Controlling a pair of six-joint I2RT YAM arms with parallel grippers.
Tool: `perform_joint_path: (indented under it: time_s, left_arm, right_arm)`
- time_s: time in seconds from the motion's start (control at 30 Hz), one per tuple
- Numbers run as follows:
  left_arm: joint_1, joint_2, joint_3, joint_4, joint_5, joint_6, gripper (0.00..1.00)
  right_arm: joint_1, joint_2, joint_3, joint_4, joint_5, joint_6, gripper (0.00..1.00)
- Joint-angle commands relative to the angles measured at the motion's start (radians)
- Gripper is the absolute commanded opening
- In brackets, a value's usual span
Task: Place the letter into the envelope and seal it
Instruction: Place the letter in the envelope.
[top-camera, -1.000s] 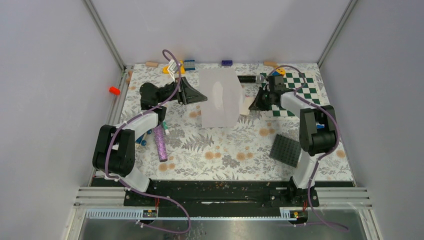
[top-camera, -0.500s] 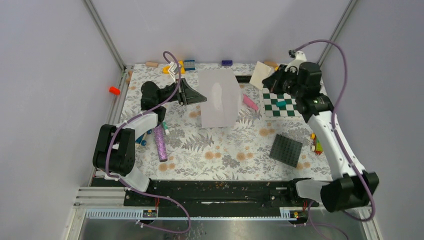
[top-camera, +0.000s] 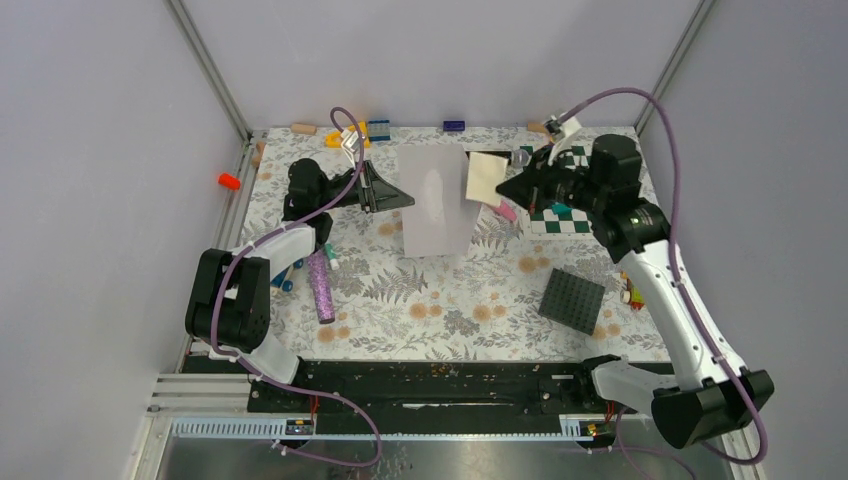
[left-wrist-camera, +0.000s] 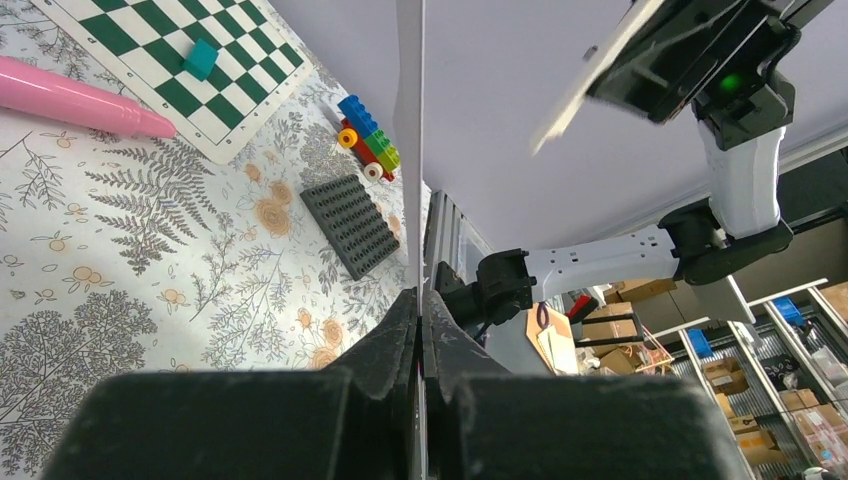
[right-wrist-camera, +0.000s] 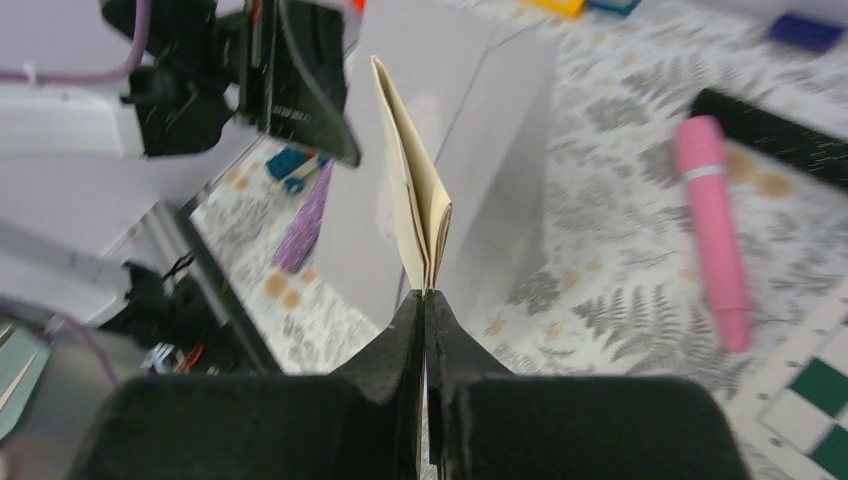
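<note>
My left gripper (top-camera: 388, 196) is shut on the left edge of the light grey envelope (top-camera: 435, 200) and holds it up at the back middle of the table. In the left wrist view the envelope (left-wrist-camera: 410, 150) shows edge-on between the fingers (left-wrist-camera: 420, 300). My right gripper (top-camera: 510, 188) is shut on the folded tan letter (top-camera: 485, 180) and holds it in the air just by the envelope's right edge. In the right wrist view the letter (right-wrist-camera: 415, 200) sticks out from the jaws (right-wrist-camera: 425, 295) in front of the envelope (right-wrist-camera: 470, 150).
A pink cylinder (top-camera: 503, 209) and a green-and-white checkerboard (top-camera: 578, 207) lie under the right arm. A dark grey studded plate (top-camera: 572, 298) sits front right. A purple glitter cylinder (top-camera: 321, 285) lies by the left arm. Small bricks line the back edge.
The right arm lifted the letter off the table by the checkerboard and carried it left to the envelope's right edge. The left gripper holds the envelope about where it was.
</note>
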Motion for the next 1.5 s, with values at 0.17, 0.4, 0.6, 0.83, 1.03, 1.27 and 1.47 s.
perform_joint_path:
  time_s: [0.17,0.4,0.6,0.83,1.03,1.27,1.47]
  left_arm:
    - [-0.009,-0.022,0.005,0.075,0.009,0.008,0.0]
    - [-0.023,-0.002,0.003,0.191,0.036,-0.075,0.0]
    - [-0.026,0.009,0.001,0.256,0.048,-0.127,0.0]
    - [-0.026,0.0,0.0,0.25,0.047,-0.119,0.0]
    - [-0.026,-0.009,0.0,0.229,0.046,-0.102,0.0]
    - [-0.026,-0.014,-0.003,0.228,0.047,-0.098,0.0]
    - [-0.026,-0.012,-0.003,0.231,0.046,-0.099,0.0]
  right_arm:
    - [0.076,0.133,0.002,-0.036,-0.231,-0.01,0.0]
    - [0.08,0.172,-0.008,-0.036,-0.206,-0.025,0.0]
    - [0.08,0.194,-0.01,-0.031,-0.166,-0.036,0.0]
    - [0.08,0.179,-0.009,-0.03,-0.139,-0.045,0.0]
    - [0.075,0.168,-0.015,-0.031,-0.131,-0.052,0.0]
    - [0.049,0.17,-0.014,-0.029,-0.137,-0.035,0.0]
    - [0.032,0.176,-0.023,-0.012,-0.14,-0.013,0.0]
